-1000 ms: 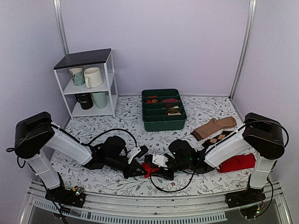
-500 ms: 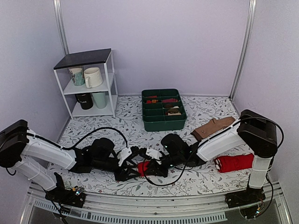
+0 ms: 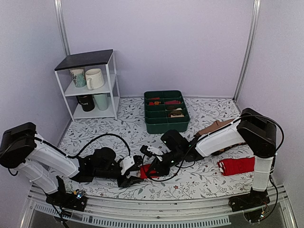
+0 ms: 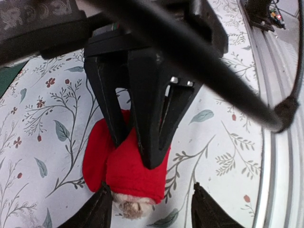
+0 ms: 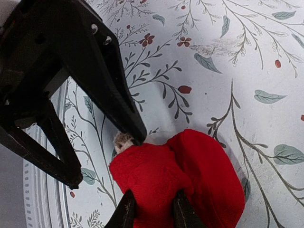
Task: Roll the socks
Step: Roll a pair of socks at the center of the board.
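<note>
- Two grippers crowd over the socks [image 3: 147,171] in the top view, so only a sliver of the red bundle shows between them near the front edge of the floral cloth [image 3: 199,180].
- Most of the pale beige end [image 4: 129,208] is tucked under the red fabric; just a small tuft pokes out.
- Both wrist views cut their own fingers off at the bottom edge, and a blurred black cable [image 4: 213,71] crosses the left wrist view.
- Part of the brown sock [image 3: 216,128] is hidden behind the right arm [image 3: 221,138].
- Left gripper [image 4: 150,190]: jaws well apart, straddling the bundle's beige end and clamping nothing; one fingertip [image 5: 137,135] touches the tuft.
- Right gripper [image 5: 153,199]: fingers drawn close together, pinching a fold of the red fabric from the other side.
</note>
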### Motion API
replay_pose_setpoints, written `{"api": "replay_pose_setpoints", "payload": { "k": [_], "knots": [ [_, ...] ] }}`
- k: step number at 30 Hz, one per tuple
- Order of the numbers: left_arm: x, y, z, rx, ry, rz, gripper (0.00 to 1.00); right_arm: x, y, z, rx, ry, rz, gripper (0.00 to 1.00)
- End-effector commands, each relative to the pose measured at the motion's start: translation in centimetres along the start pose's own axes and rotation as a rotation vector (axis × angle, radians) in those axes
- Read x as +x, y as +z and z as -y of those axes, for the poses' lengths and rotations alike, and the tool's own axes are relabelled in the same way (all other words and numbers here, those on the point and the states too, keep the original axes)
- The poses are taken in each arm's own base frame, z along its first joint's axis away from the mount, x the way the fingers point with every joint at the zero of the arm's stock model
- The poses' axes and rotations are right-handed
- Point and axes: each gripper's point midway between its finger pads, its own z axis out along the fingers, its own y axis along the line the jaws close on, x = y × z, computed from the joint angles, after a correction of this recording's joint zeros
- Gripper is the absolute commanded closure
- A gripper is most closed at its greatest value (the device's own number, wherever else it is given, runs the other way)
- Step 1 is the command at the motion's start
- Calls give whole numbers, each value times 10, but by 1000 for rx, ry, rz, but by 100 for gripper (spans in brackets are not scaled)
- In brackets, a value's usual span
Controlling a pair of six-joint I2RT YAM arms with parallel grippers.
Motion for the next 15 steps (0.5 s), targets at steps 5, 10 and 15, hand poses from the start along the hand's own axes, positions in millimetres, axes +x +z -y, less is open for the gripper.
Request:
{"api": "replay_pose_setpoints", "payload": {
  "k": [5, 10, 15],
  "knots": [
    [2, 20, -1, -8, 56, -19, 45, 148, 3, 7, 63, 287, -468, 81],
    [4, 21, 1, 3, 48, -25, 55, 154, 5, 7, 57, 293, -481, 81],
    [9, 27, 8, 47, 29, -53, 89, 151, 7, 9, 60, 288, -476, 81]
  ]
}}
